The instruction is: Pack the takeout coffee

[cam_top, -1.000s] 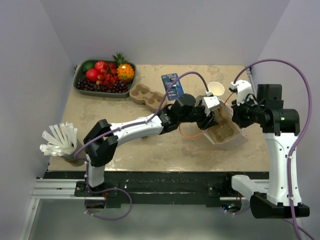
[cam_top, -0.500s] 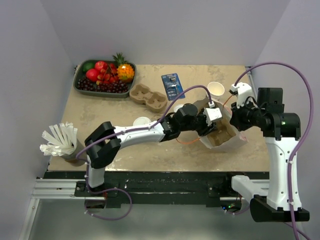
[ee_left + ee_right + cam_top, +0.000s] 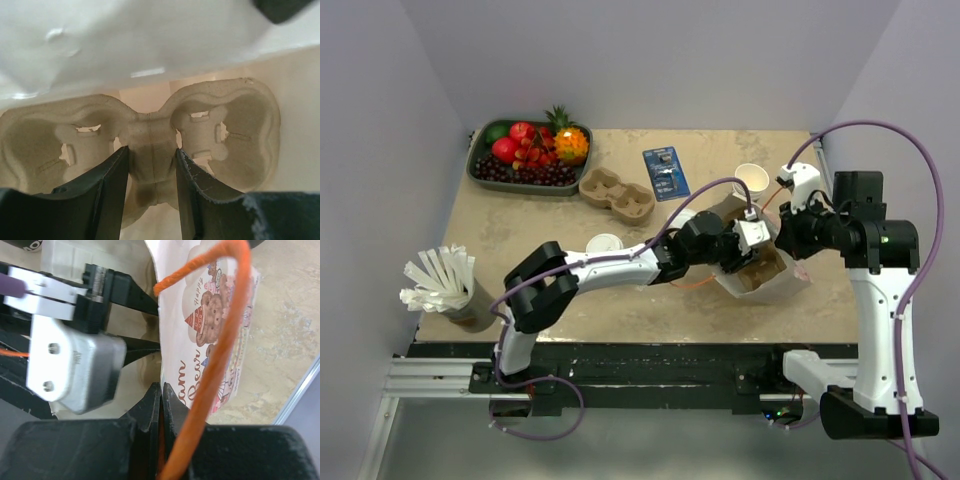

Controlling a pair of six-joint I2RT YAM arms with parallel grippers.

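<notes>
The takeout coffee, a small cup under a round white lid, stands on the table beside my left forearm, untouched. My left gripper reaches into a white printed paper bag and is shut on the middle ridge of a brown pulp cup carrier. In the left wrist view the fingers flank that ridge of the carrier, with the bag wall above. My right gripper is shut on the bag's rim beside its orange cord handle.
A second white round top peeks out behind the left arm. A lidless cup stands behind the bag. Another pulp carrier, a blue packet and a fruit tray sit at the back. A holder of white sticks stands near left.
My left arm has swung toward the near edge and pushed the carrier deeper into the bag, uncovering the lidded cup on the table. The right gripper kept its hold on the bag.
</notes>
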